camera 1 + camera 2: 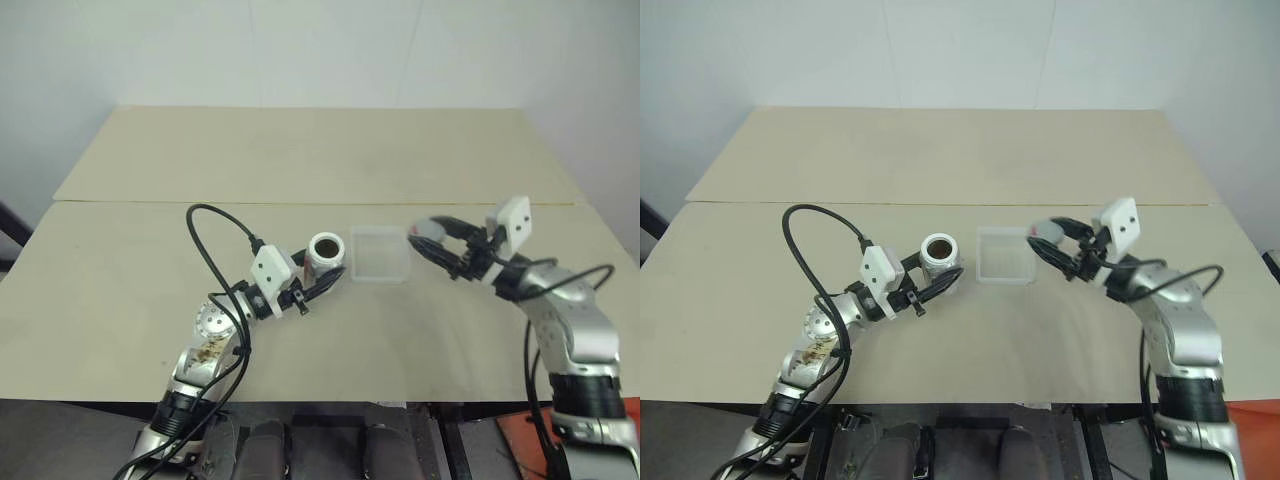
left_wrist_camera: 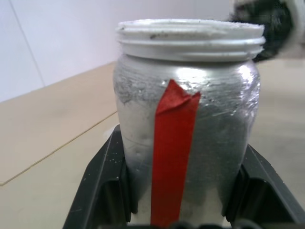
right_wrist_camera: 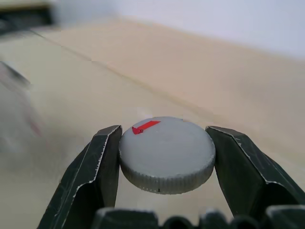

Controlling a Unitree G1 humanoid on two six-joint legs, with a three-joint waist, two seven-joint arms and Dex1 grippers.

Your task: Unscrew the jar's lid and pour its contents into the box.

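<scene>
We note the left hand (image 1: 322, 283) clamped low on the open jar (image 1: 326, 251), upright just left of the box (image 1: 380, 255), right hand (image 1: 432, 243) pinching the lid (image 3: 166, 153) just right of it; jar looks light, rigid, slick, so grip mid-body.

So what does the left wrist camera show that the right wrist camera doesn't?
The left wrist view shows the jar up close: it is open, with a bare threaded rim and a red stripe down its side, and it is clamped upright in the left claw.

The right wrist view shows the lid off the jar, with a red mark on top, pinched in the right claw.

Both show the beige table and the pale wall behind it.
</scene>
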